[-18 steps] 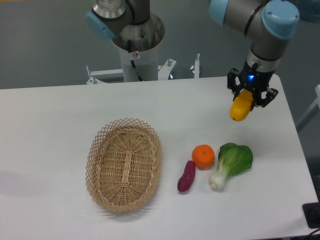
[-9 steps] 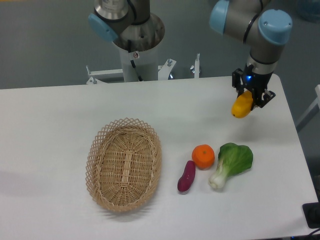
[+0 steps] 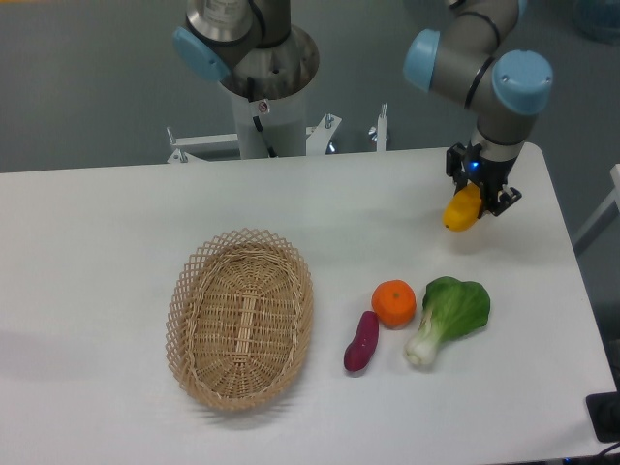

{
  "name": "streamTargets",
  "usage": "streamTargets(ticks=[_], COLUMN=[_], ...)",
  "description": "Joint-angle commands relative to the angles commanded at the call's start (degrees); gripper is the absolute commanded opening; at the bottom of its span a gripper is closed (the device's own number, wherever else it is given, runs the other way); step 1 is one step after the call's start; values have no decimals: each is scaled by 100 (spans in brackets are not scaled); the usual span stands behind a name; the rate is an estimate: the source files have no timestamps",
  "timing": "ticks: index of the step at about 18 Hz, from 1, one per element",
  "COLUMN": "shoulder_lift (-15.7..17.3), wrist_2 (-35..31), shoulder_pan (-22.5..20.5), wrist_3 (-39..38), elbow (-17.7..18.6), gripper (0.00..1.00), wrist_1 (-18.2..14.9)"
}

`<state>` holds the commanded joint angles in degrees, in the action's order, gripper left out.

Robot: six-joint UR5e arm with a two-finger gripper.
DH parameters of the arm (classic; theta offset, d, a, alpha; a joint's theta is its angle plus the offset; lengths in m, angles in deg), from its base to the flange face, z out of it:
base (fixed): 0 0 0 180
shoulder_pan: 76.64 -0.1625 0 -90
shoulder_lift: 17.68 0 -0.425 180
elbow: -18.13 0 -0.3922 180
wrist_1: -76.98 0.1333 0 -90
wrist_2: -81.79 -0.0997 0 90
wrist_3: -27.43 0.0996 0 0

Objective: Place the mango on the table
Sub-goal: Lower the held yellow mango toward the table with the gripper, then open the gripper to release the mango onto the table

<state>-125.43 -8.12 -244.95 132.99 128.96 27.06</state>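
The yellow-orange mango [image 3: 462,209] hangs in my gripper [image 3: 473,199] over the right rear part of the white table [image 3: 116,232]. The gripper is shut on the mango's upper end, and the fruit tilts down to the left. I cannot tell whether its lower tip touches the tabletop. The black fingers hide part of the mango's top.
An oval wicker basket [image 3: 241,318] lies left of centre. A round orange [image 3: 394,302], a purple sweet potato [image 3: 361,341] and a green bok choy [image 3: 449,316] lie in a group at the front right. The table's right edge runs close to the gripper.
The gripper with the mango has turned and moved down, and the arm's wrist has swung left above it. The other objects have not moved.
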Motion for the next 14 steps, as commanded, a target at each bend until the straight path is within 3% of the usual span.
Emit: streamTargets(ticks=[6, 8, 11, 14], shoulder_lift=[-27, -18, -9, 17], wrist_2=[0, 17, 26, 35], shoulder_pan=[0, -17, -35, -35], wrist_3=[0, 9, 9, 0], elbow=[9, 0, -44, -148], gripper=[47, 60, 94, 100], wrist_1=[26, 26, 26, 0])
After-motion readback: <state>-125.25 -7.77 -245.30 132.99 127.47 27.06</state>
